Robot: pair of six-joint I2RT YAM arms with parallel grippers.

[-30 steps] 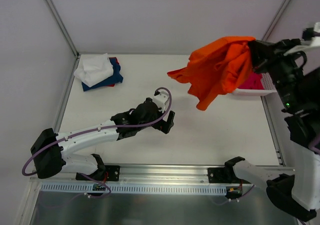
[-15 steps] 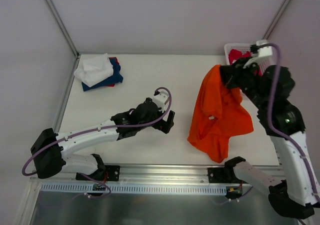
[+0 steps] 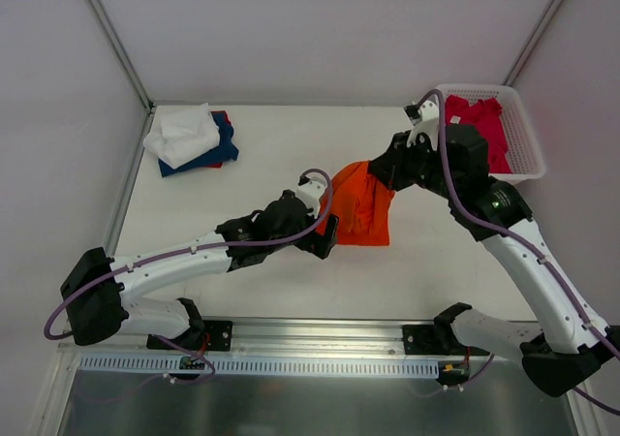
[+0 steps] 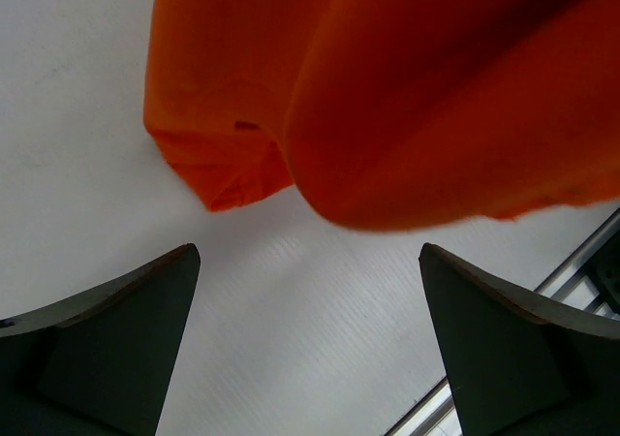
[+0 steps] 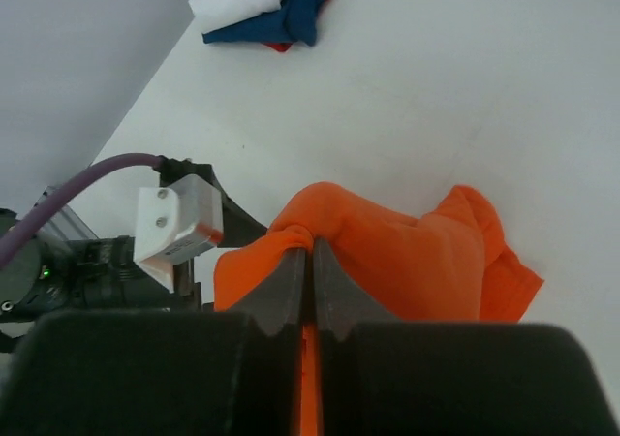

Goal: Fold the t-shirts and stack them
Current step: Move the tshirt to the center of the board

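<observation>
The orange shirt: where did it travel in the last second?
The right gripper, shut on the orange t-shirt, swung it from high beside the basket down and left over the table, right in front of the left gripper. That left gripper stayed put, open; the folded pile did not move.

— Any writing, label or number to read here?
— None that I can make out. The orange t-shirt (image 3: 363, 208) shows plain cloth, the white mesh basket (image 3: 526, 145) bears no legible mark, and the white block (image 5: 179, 225) on the left arm is blank.
</observation>
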